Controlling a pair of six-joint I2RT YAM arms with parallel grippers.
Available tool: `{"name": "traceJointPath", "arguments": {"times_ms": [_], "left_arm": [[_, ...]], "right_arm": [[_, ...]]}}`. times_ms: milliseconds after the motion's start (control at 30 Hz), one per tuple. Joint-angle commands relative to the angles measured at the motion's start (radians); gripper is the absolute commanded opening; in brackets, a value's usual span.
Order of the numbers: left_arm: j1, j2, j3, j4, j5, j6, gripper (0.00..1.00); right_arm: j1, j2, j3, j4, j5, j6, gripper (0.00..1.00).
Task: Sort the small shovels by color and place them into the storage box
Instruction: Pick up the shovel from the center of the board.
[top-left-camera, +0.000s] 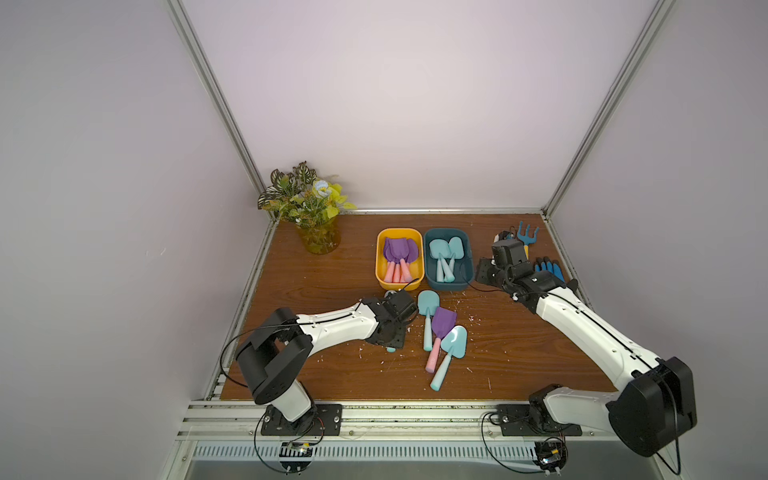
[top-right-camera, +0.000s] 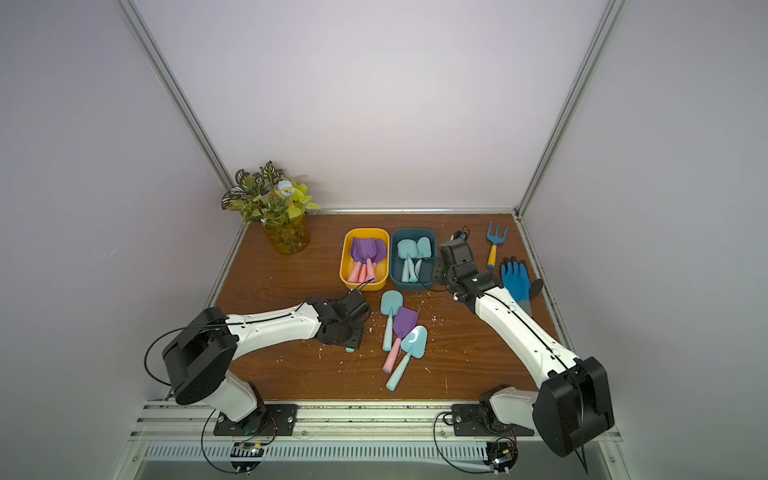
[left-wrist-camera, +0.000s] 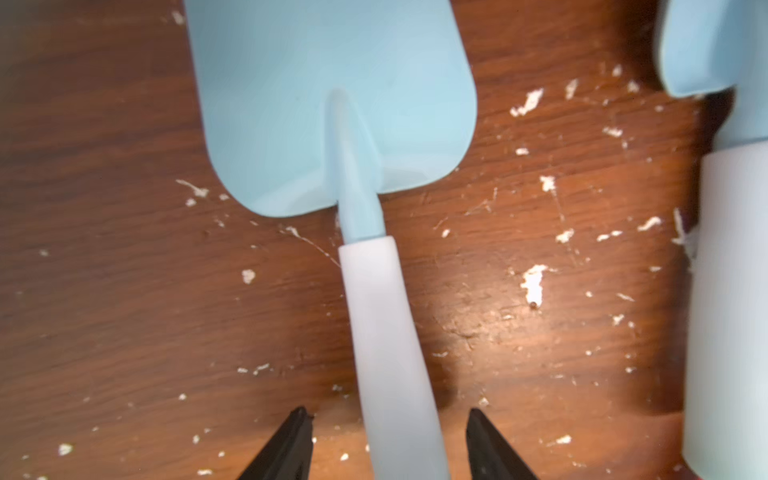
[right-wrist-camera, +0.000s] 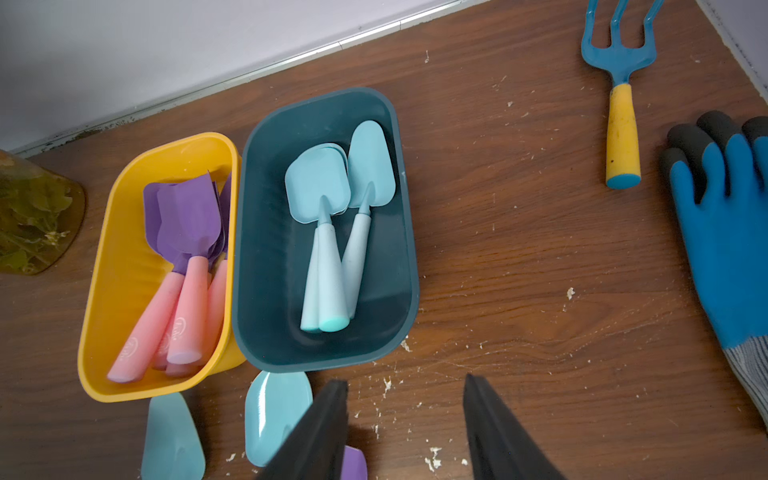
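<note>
One light-blue shovel (left-wrist-camera: 332, 124) lies flat on the counter (left-wrist-camera: 124, 291) directly under our left hand (left-wrist-camera: 386, 415). Its handle runs back between the part-open fingers (left-wrist-camera: 291, 449) with gaps either side, so nothing is gripped yet. Our right hand (right-wrist-camera: 405, 380) hovers empty and parted beside the teal box (right-wrist-camera: 257, 249), farther off, so we'd say the left takes this one.

The left wrist view cuts off the blue shovel (left-wrist-camera: 332, 104) at blade tip and handle end. In both top views the left arm (top-left-camera: 332, 326) hides it, except the handle end.

2 white arms (top-left-camera: 332, 326), black joints (top-left-camera: 270, 361)
</note>
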Motion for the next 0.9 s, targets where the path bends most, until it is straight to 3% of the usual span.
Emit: {"name": "traceJointPath", "arguments": {"times_ms": [0, 433, 867], "left_arm": [[-0.013, 0.007, -0.009, 0.009, 0.010, -0.004, 0.59], [-0.017, 0.022, -0.029, 0.012, -0.007, -0.005, 0.46], [-0.018, -0.015, -0.042, -0.017, -0.015, -0.013, 0.25]], "right_arm": [[-0.006, -0.021, -0.001, 0.028, -0.008, -0.020, 0.51], [-0.009, -0.030, -0.015, 0.040, -0.021, -0.029, 0.50], [-0.009, -0.044, -0.036, 0.053, -0.022, -0.034, 0.49]]}}
